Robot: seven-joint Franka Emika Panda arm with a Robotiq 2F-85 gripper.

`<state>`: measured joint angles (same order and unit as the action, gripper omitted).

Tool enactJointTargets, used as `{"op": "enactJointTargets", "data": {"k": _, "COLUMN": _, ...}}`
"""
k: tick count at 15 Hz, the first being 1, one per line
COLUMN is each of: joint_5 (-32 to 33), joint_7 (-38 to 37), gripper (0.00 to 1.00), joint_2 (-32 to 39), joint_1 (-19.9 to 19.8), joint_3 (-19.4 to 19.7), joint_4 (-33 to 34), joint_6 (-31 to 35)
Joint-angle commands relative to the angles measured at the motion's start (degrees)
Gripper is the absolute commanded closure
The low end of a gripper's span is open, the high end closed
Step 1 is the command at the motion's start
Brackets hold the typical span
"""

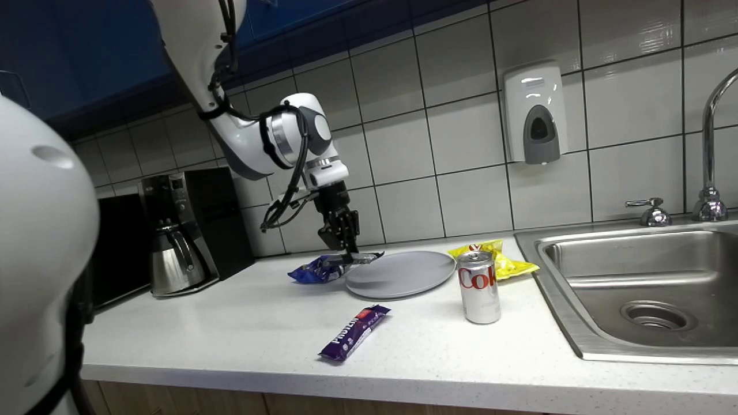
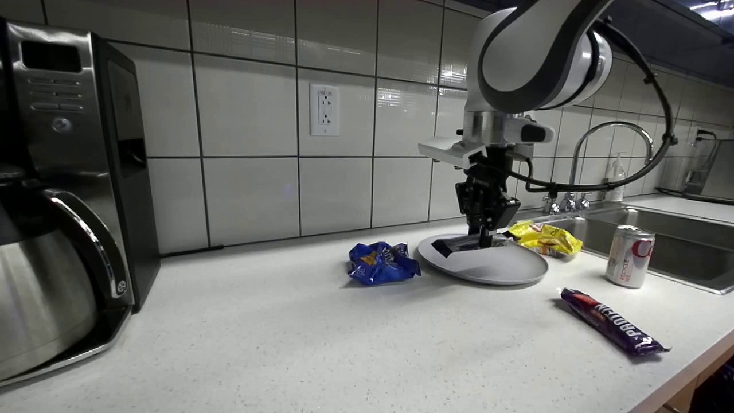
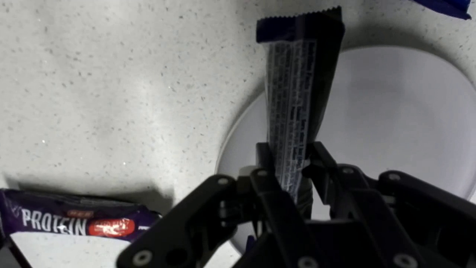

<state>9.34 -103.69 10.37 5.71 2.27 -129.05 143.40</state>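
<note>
My gripper [image 3: 290, 154] is shut on a dark wrapped bar [image 3: 288, 96], one finger on either side of it, fine print facing the wrist camera. The bar lies across the edge of a round grey plate [image 3: 405, 115]; whether it touches the plate I cannot tell. In both exterior views the gripper [image 2: 484, 236] points down at the plate [image 2: 510, 269], the held bar [image 2: 456, 245] roughly level. A purple protein bar [image 1: 354, 333] lies on the counter in front of the plate. Beside the plate sit a blue snack bag [image 2: 381, 264] and, opposite, a yellow bag [image 2: 545, 238].
A silver cola can [image 1: 479, 288] stands upright near the yellow bag. The steel sink [image 1: 599, 346] with its faucet [image 1: 710, 144] is beyond it. At the opposite end is a coffee maker [image 2: 69, 132]. A tiled wall [image 2: 246, 195] runs behind the counter.
</note>
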Motion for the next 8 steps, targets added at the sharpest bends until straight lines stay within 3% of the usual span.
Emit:
{"op": "enactJointTargets", "data": {"k": 1, "joint_5": 0.09, "joint_7": 9.73, "gripper": 0.92, "joint_2": 1.28, "joint_1": -1.71, "joint_3": 0.10, "joint_4": 3.16, "joint_6": -2.22}}
{"op": "enactJointTargets", "data": {"k": 8, "joint_5": -1.09, "joint_7": 22.89, "gripper": 0.92, "joint_2": 7.80, "joint_1": -3.00, "joint_3": 1.79, "joint_4": 9.58, "joint_6": -0.62}}
